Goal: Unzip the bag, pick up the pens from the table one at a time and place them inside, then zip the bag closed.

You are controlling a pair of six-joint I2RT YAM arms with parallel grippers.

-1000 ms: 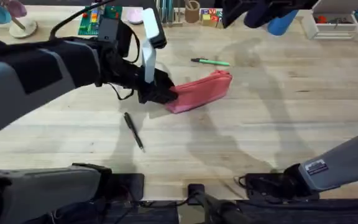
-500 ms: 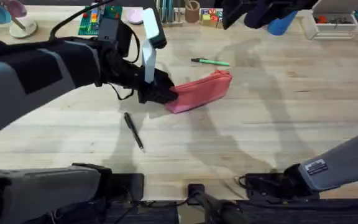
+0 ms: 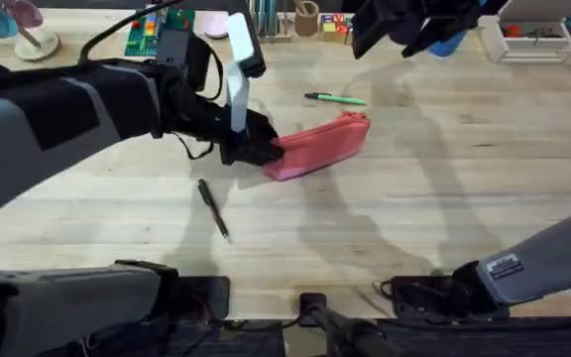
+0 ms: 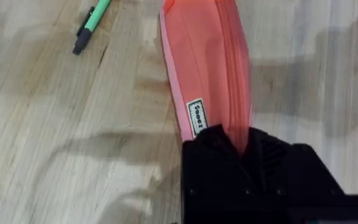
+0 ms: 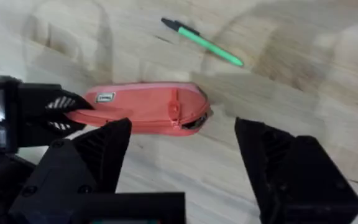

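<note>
The left arm's black two-finger gripper clamps one end of the salmon-pink fabric pencil pouch lying mid-table on the pale plank tabletop, while the right gripper hangs above it with fingers spread wide.

My black left jaws pinch a soft salmon-pink fabric pouch bearing a small white label with dark lettering. Beyond it lies a slim light green pen with a black tip; nearer lies a slim all-black pen. The desk is pale wooden planks with streaky brown grain.
</note>
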